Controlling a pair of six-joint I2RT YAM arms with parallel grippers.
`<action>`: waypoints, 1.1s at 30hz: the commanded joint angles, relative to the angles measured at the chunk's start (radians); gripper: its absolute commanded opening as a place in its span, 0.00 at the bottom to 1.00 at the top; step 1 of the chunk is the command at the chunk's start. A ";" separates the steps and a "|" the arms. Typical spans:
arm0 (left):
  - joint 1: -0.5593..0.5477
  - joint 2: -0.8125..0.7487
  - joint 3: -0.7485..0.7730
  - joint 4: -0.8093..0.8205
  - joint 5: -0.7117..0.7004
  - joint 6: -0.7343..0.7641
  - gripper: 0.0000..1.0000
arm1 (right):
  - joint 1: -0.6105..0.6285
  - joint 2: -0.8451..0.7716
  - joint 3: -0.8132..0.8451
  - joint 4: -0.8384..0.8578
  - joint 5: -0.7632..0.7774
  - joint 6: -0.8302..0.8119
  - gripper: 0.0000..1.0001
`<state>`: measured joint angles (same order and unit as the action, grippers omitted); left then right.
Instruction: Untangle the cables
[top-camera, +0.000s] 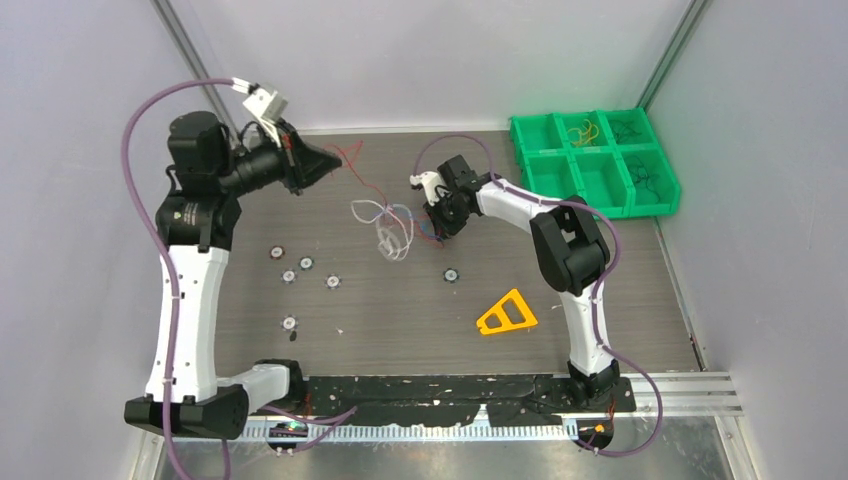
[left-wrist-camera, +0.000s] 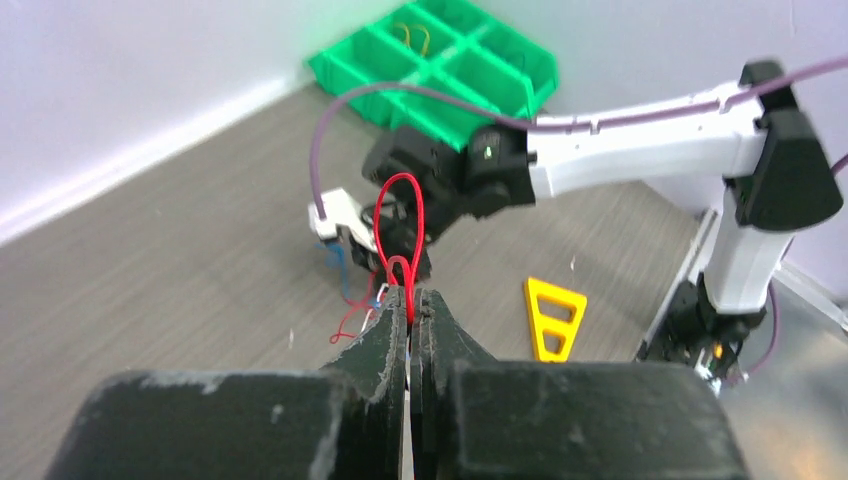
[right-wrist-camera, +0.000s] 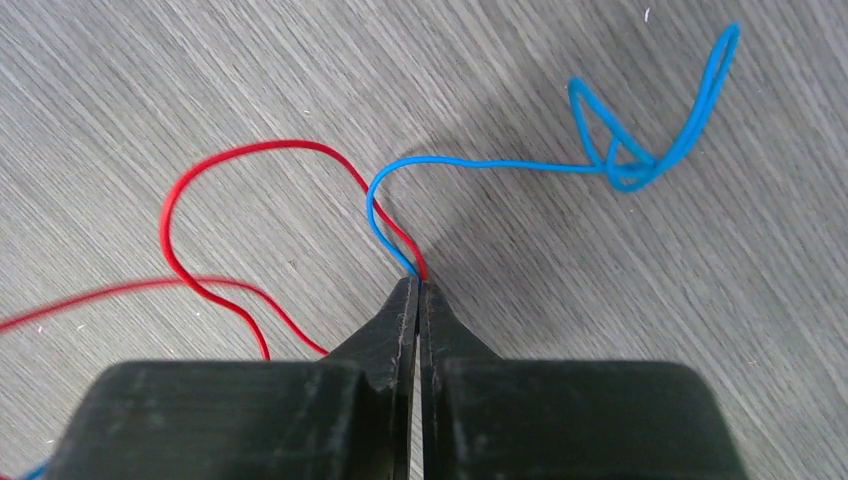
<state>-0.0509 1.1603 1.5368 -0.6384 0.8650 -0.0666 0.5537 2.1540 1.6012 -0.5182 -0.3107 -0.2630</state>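
Grey table, green bin far; left end effector, right end effector pinch cables.

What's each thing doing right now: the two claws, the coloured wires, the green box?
left gripper: shut on the red cable
right gripper: shut on the red cable and blue cable, low at the table
white cable: loose loops on the table, unheld
green bin: upright, cables in some compartments

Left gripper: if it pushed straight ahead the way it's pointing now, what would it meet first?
Apart from the red cable loop pinched in the left gripper, the first thing ahead looks like the right arm's wrist. Depth is unclear, so it might pass just beside it.
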 joint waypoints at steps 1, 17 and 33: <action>0.035 0.008 0.125 0.170 0.009 -0.183 0.00 | 0.003 -0.041 -0.034 0.009 0.024 -0.036 0.05; 0.046 0.138 0.614 0.359 -0.251 -0.342 0.00 | 0.011 -0.057 -0.103 0.005 0.020 -0.017 0.05; 0.094 0.204 0.832 0.479 -0.468 -0.339 0.00 | 0.013 -0.064 -0.089 -0.042 -0.035 -0.025 0.11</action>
<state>0.0341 1.4075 2.3852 -0.3126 0.4103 -0.3851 0.5652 2.1136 1.5238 -0.4622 -0.3206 -0.2707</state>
